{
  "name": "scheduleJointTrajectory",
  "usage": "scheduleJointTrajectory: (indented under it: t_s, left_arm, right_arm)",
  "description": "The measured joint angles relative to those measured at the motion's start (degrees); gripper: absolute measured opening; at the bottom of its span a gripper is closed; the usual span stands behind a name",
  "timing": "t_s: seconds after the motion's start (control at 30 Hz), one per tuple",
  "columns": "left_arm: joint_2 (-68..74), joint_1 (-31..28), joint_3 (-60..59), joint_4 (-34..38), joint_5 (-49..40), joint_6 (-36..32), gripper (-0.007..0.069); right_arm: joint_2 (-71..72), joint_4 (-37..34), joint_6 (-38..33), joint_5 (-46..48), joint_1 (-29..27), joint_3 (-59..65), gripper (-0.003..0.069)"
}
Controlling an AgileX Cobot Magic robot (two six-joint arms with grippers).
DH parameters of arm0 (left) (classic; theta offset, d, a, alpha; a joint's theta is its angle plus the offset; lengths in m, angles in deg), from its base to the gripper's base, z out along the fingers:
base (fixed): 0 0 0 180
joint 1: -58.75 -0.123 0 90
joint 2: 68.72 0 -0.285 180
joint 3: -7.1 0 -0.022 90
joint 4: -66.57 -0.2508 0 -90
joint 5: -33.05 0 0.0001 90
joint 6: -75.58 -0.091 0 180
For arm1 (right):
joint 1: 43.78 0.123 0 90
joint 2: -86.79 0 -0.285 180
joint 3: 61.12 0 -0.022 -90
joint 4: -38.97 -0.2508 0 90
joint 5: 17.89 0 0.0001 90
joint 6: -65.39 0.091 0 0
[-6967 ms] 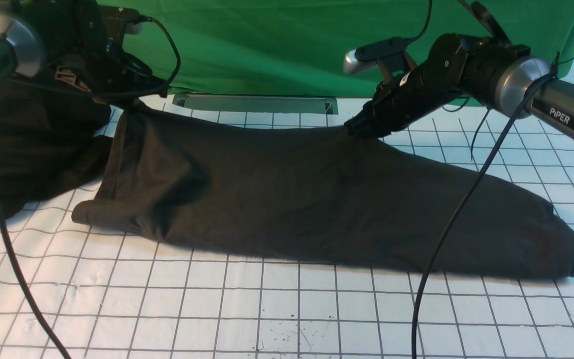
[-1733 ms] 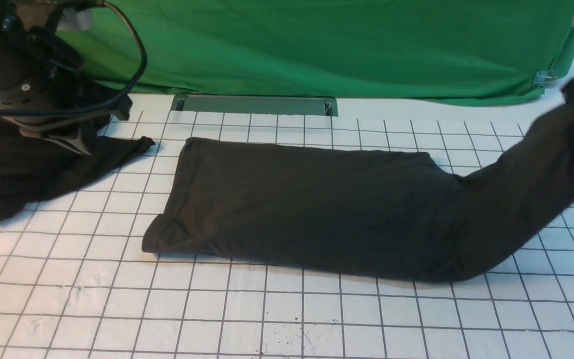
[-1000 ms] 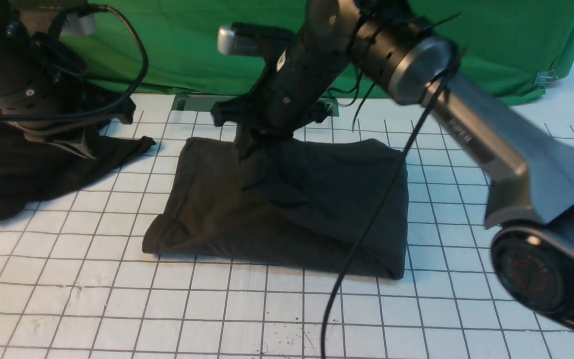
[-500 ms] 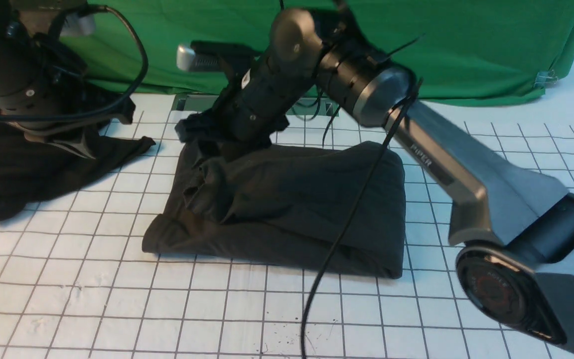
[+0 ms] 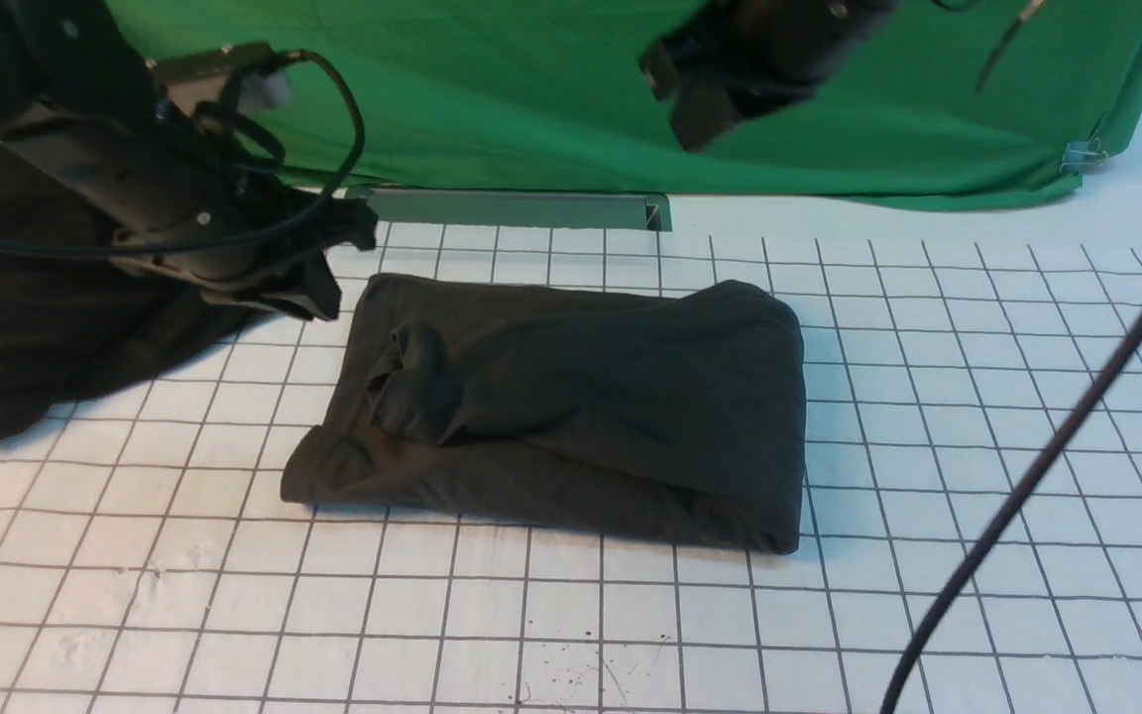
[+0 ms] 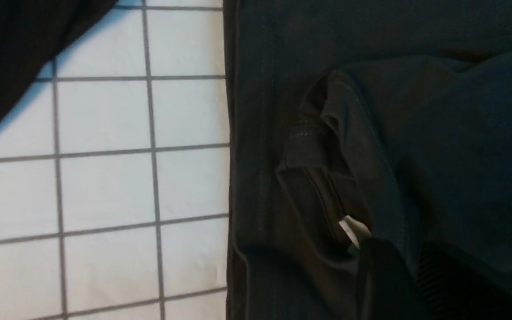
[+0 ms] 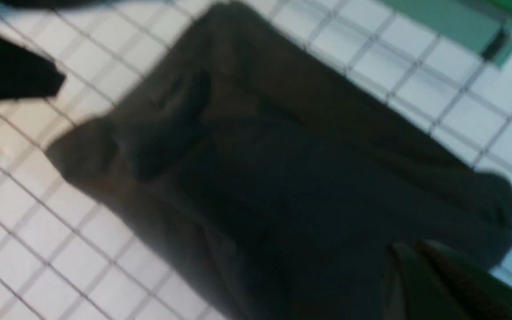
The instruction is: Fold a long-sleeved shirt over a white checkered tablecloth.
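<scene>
Nearest, the white checkered tablecloth (image 5: 571, 635) lies bare across the worktop, with free squares also to the right of the long-sleeved shirt (image 5: 571, 397). The shirt sits mid-cloth as a dark brownish folded rectangle with a rumpled bunch at its left end, where the left claw (image 6: 411, 284) hovers narrowly parted. Farther back, the right claw (image 5: 695, 109) hangs closed and empty before the green backdrop (image 5: 531, 99).

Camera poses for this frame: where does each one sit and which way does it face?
Front: between the arms, facing forward over the white checkered tablecloth to the green backdrop; left arm, right arm show.
Left wrist: close above an edge of the long-sleeved shirt; left gripper shows.
Right wrist: high, looking down on the whole shirt; right gripper shows.
Shared: all see the shirt's bunched fold.
</scene>
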Motion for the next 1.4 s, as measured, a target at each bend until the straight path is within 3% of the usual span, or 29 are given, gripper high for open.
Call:
scheduleJointTrajectory:
  t_s: [0.1, 0.23, 0.37, 0.53, 0.63, 0.7, 1.1, 1.2, 1.4]
  left_arm:
    - [3.31, 0.00, 0.00, 3.19, 1.65, -2.02, 0.0257]
    - [8.33, 0.00, 0.00, 11.45, 2.36, -10.96, 0.0413]
    - [10.40, 0.05, 0.00, 13.62, 3.38, -13.03, 0.0451]
    - [12.32, 0.05, 0.00, 13.76, 3.59, -13.44, 0.0362]
    - [12.10, 0.05, 0.00, 13.14, 2.84, -14.07, 0.0113]
    - [10.94, 0.05, 0.13, 11.88, 2.04, -13.80, 0.0036]
    - [2.85, 0.10, 2.76, -2.03, -5.62, -6.69, 0.0012]
    - [3.89, 0.10, 2.76, -2.18, -5.91, -6.63, 0.0014]
    - [7.27, 0.10, 2.76, -3.08, -6.29, -6.25, 0.0120]
  right_arm:
    - [4.13, 0.97, -1.08, -0.07, -0.51, 9.52, 0.0007]
    - [9.13, 1.15, -1.65, -3.55, -0.78, 21.97, 0.0008]
    - [10.68, 1.10, -1.65, -6.10, -0.79, 27.41, 0.0010]
    - [10.82, 0.86, -1.65, -8.20, -0.79, 30.73, 0.0010]
    - [10.82, 0.86, -1.65, -8.95, -0.79, 31.18, 0.0010]
    - [10.82, 0.74, -1.65, -9.10, -0.79, 31.18, 0.0010]
    - [10.82, 0.68, -1.58, -10.43, -0.79, 31.18, 0.0018]
    - [10.82, 0.25, -1.58, -10.77, -0.79, 31.18, 0.0020]
    - [10.82, -0.77, -1.58, -10.48, -0.79, 31.18, 0.0020]
